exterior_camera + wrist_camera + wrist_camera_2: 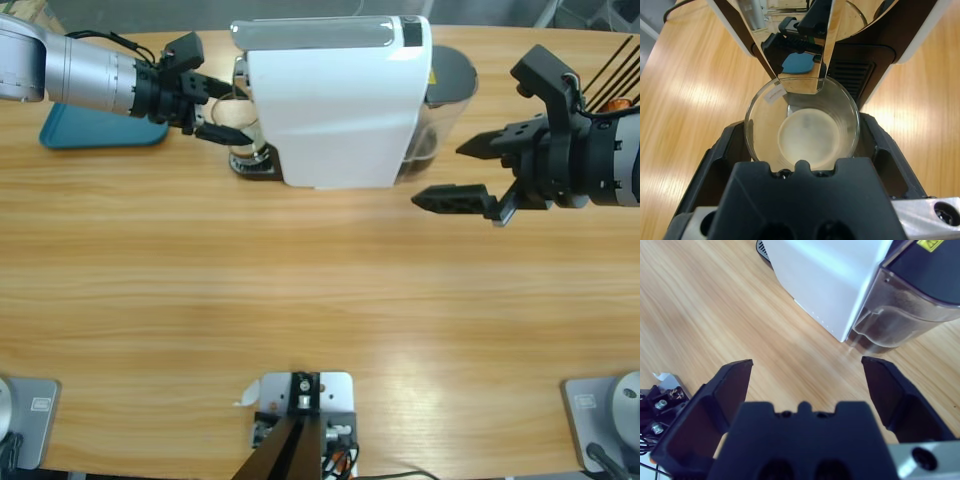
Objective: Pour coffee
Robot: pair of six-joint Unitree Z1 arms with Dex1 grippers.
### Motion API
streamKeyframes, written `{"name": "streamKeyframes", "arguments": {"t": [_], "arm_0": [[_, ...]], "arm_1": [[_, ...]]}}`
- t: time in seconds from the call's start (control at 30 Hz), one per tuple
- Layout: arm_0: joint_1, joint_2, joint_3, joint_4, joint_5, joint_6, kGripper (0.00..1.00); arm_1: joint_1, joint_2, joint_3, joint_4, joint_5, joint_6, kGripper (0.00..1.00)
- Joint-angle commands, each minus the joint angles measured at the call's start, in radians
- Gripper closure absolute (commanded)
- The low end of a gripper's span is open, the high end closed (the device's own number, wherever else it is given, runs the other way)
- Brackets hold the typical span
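- One blue tray (85, 130) lies flat on the counter (300, 280), well to the left of the coffee machine and partly under the left arm.
- One left gripper (212, 112) reaches in from the left to the machine's front end, its jaws set on either side of a tumbler; they look closed on the glass, one against each side of it in the wrist view.
- One clear tumbler (802, 127) stands upright under the machine's shiny spout (815, 55), on the machine's dark drip stand.
- The coffee (809, 137) sits in the bottom of that tumbler, a shallow layer with a pale tan foam top; a small white label (775, 95) is stuck to the glass wall.
- One white coffee machine (335, 100) stands at the far side of the counter, near the middle.
- One smoky water tank (905, 315) with a dark lid is fixed to the machine's right end.
- One right gripper (472, 170) hangs to the right of the machine, just beside the tank and not touching it, its jaws spread wide apart with nothing between them.
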Motion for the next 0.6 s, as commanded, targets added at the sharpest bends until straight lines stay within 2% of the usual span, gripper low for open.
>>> {"name": "streamKeyframes", "arguments": {"t": [0.03, 0.5, 0.6], "arm_0": [[-0.01, 0.059, 0.015, 0.007, -0.025, -0.005, 1.0], [0.033, -0.065, 0.082, 0.008, -0.01, -0.008, 1.0], [0.05, -0.107, 0.1, 0.008, 0.036, -0.016, 1.0]], "arm_1": [[0.009, -0.007, 0.031, -0.013, -0.004, -0.009, 0.0], [0.009, -0.003, 0.029, -0.017, -0.006, -0.009, 0.0], [0.009, -0.004, 0.029, -0.017, -0.006, -0.009, 0.0]]}}
